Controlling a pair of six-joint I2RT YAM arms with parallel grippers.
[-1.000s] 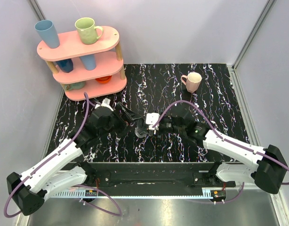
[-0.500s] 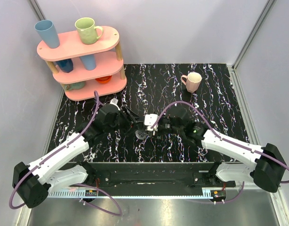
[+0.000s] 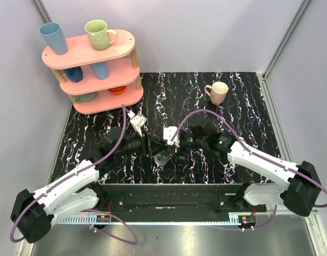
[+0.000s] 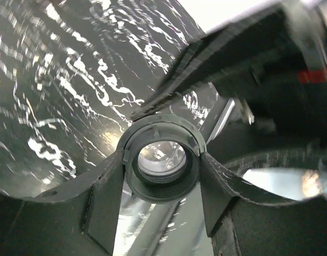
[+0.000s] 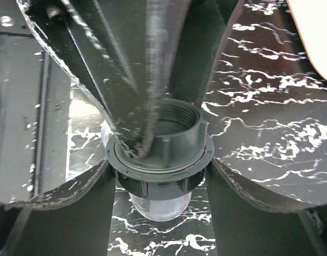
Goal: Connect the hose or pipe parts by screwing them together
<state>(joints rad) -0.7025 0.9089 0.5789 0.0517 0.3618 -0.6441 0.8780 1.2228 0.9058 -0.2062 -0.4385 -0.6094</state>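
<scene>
Screwing step, by the look of it. The fitting (image 5: pixel 158 154), with the tube (image 5: pixel 158 205) poking out below, sits mid-table (image 3: pixel 243 106) between both arms. The right gripper (image 5: pixel 158 176) pinches the fitting's collar, and the left gripper (image 4: pixel 161 170) pinches its rim crosswise. Next call: one side turns while the other holds steady on axis, or the threads cross.

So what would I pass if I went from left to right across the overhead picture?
Tilted light-blue cup → green mug → pipe parts at the middle → pink mug → right arm's base. The arms and shelf span too widely to place.
</scene>
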